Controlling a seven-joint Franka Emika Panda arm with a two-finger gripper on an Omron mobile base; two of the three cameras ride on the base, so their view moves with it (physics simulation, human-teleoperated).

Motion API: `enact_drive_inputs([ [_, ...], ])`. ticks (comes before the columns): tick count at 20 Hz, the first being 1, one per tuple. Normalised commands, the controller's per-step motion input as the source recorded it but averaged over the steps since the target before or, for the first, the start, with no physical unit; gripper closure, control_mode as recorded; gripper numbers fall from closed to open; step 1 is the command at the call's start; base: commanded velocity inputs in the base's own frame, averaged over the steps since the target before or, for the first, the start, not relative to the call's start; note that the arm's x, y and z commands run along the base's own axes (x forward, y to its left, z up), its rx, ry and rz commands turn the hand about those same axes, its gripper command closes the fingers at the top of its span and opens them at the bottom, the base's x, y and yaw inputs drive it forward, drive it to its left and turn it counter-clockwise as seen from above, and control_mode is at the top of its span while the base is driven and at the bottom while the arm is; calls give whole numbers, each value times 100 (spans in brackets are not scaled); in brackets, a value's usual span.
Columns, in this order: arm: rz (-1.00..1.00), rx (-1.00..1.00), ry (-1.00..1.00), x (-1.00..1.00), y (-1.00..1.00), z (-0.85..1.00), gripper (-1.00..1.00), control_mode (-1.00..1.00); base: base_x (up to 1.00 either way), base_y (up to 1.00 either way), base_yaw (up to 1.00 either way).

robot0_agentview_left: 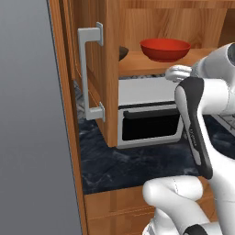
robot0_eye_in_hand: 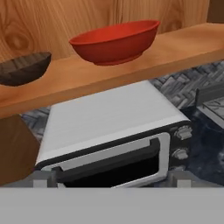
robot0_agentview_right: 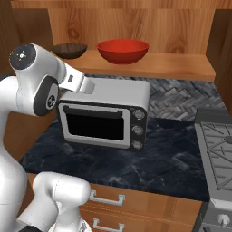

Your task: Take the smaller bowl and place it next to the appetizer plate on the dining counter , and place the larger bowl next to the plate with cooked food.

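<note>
Gripper is standing wide open, holding nothing. Smaller bowl is sitting upper left on wooden shelf, larger bowl just beside it, above toaster oven.

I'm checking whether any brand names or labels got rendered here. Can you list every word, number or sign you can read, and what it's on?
No readable text.
Toaster oven: plain white case and three unmarked knobs.
Red bowl, brown bowl, wooden shelf: no labels.
Stove: its front knob is too small to show any marking.
</note>
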Motion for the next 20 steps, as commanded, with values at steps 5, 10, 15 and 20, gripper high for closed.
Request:
enact_drive_inputs([
  [5,-3,0,-24,-1,-10,26,-100,-100,0,0,0],
  [10,-1,6,-10,0,-28,11,-100,-100,0,0,0],
  [15,-9,19,0,0,-35,9,-100,-100,0,0,0],
  [20,-3,12,0,0,-21,37,-100,-100,0,0,0],
])
